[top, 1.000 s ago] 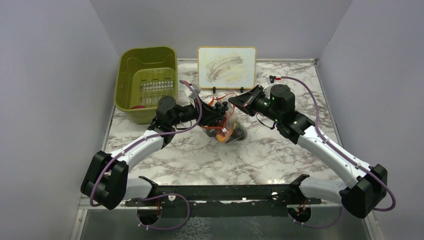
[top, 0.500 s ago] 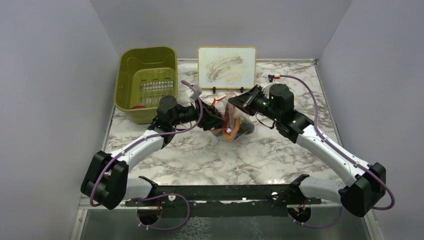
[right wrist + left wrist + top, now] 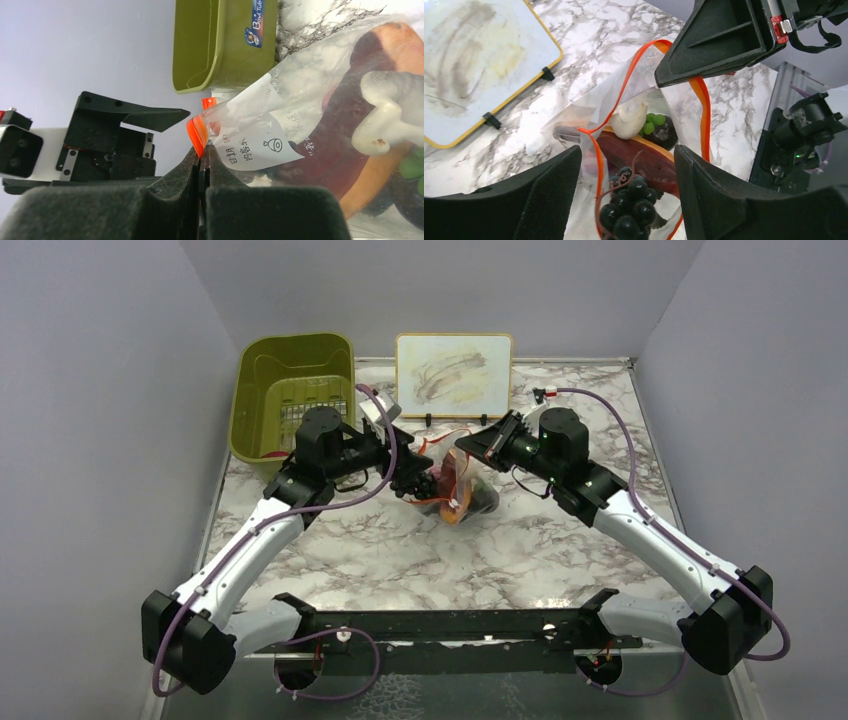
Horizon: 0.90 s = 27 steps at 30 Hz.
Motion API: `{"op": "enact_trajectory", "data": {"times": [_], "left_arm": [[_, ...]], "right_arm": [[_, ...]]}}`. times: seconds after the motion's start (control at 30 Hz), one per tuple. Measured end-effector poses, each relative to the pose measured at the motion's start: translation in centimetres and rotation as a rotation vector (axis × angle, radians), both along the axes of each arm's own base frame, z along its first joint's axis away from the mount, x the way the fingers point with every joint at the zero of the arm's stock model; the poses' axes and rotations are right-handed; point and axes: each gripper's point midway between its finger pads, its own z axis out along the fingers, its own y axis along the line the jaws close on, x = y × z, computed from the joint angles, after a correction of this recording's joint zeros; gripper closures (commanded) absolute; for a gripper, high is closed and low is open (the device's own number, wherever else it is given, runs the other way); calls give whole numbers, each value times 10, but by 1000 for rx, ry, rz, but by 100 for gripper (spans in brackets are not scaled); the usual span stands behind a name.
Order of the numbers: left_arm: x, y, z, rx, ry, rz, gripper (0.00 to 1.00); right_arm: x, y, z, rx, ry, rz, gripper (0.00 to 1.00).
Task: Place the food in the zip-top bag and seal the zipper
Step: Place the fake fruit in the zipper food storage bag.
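Note:
The clear zip-top bag hangs mouth-up over the marble table, and its orange zipper gapes wide. My right gripper is shut on one corner of the zipper strip and holds the bag up. My left gripper stands open just above the mouth, its pads clear of everything. The dark purple grapes lie loose in the mouth between them. Deeper inside are the hot dog, a white piece, green peas and a dark lump.
An olive-green bin stands at the back left, close behind the left arm. A smudged whiteboard leans upright at the back centre. The right gripper's black body hangs close over the bag's far side.
My left gripper has opened and let go of the grapes, which now lie in the bag's mouth. It drew back left with its arm raised. The right gripper kept its hold.

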Motion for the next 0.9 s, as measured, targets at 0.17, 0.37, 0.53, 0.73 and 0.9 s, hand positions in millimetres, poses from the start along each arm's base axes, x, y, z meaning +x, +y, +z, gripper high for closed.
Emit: {"op": "enact_trajectory", "data": {"times": [0.17, 0.37, 0.53, 0.73, 0.9], "left_arm": [[-9, 15, 6, 72, -16, 31, 32], [-31, 31, -3, 128, 58, 47, 40], [-43, 35, -16, 142, 170, 59, 38], [-50, 35, -32, 147, 244, 56, 46], [-50, 34, -38, 145, 270, 57, 60]], "right_arm": [[-3, 0, 3, 4, -6, 10, 99], [-3, 0, 11, 2, -29, 13, 99], [-2, 0, 17, 6, -44, 15, 99], [-3, 1, 17, 6, -43, 19, 99], [-3, 1, 17, 7, -42, 22, 99]]}}
